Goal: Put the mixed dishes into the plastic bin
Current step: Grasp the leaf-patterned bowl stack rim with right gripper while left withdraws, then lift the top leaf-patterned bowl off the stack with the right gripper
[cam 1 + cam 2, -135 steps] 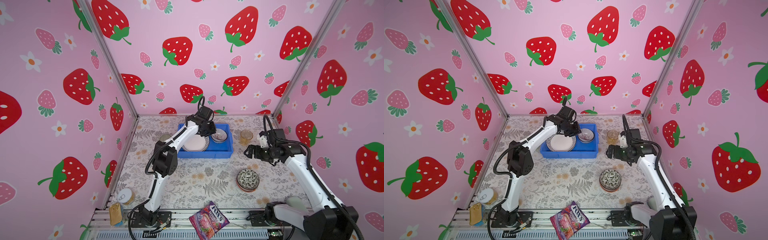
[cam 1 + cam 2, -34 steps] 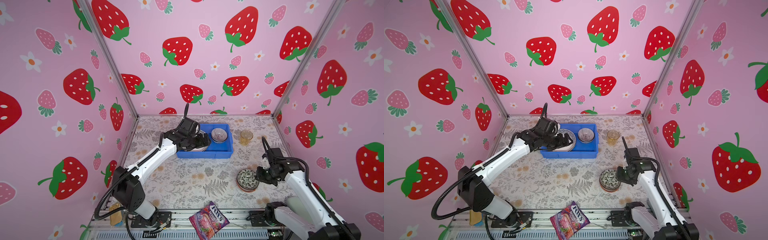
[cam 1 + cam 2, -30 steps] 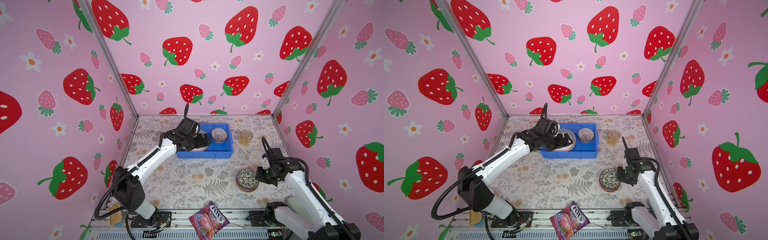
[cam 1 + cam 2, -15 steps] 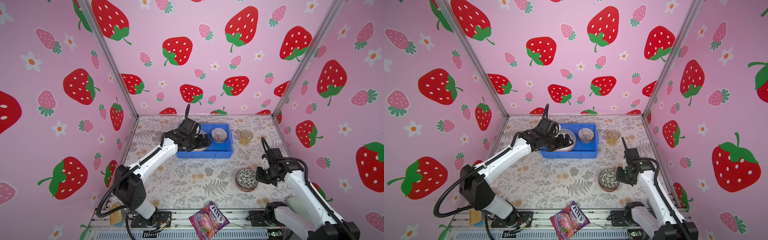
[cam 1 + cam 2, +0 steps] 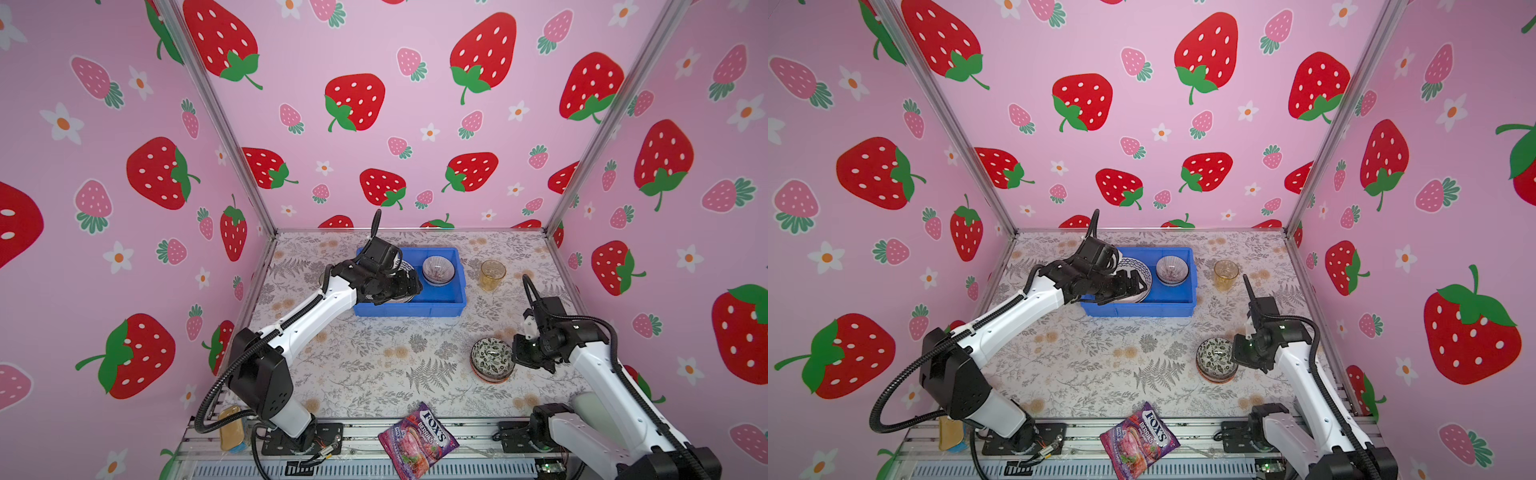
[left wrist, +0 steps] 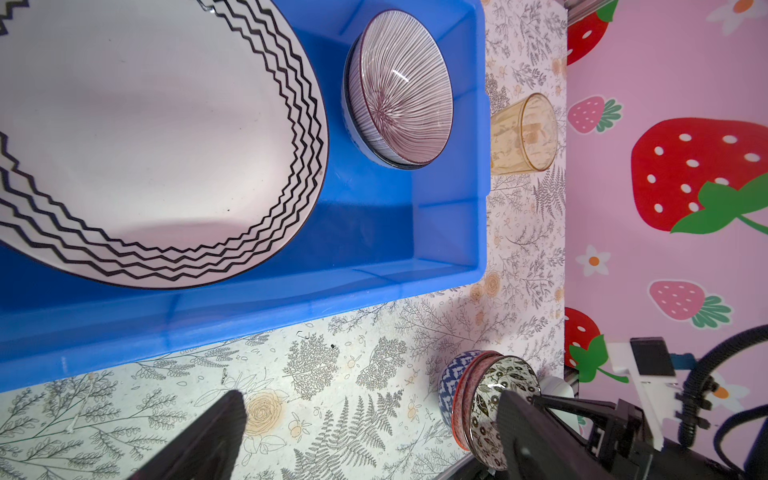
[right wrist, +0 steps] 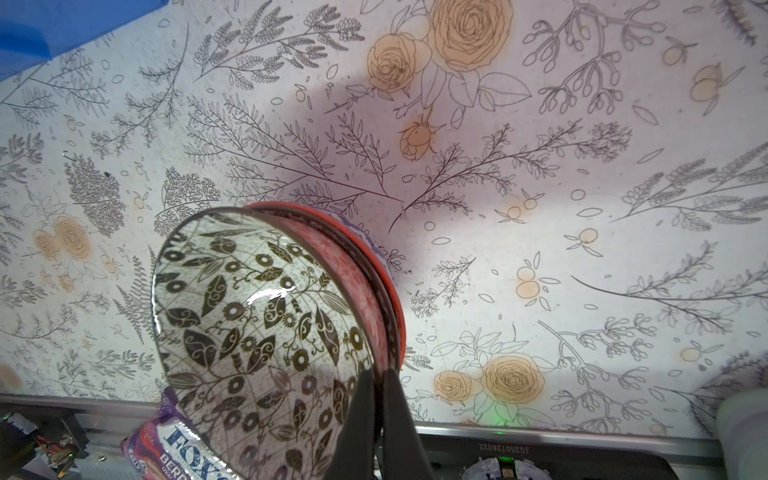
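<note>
Some bin (image 5: pixel 409 309) room; left end effector (image 5: pixel 405 283) wide, right end effector (image 7: pixel 376 384) pinching bowl (image 7: pixel 257 316) rim.

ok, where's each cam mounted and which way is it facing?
Both top views: high at the front, looking down and back; left gripper over blue bin, right gripper at bowl stack.
Left wrist: above the bin, facing zigzag plate, striped bowl; own open fingers show.
Right wrist: low beside the stack; own fingers shut on black-white bowl.
Shared: the stack appears in all four.
</note>
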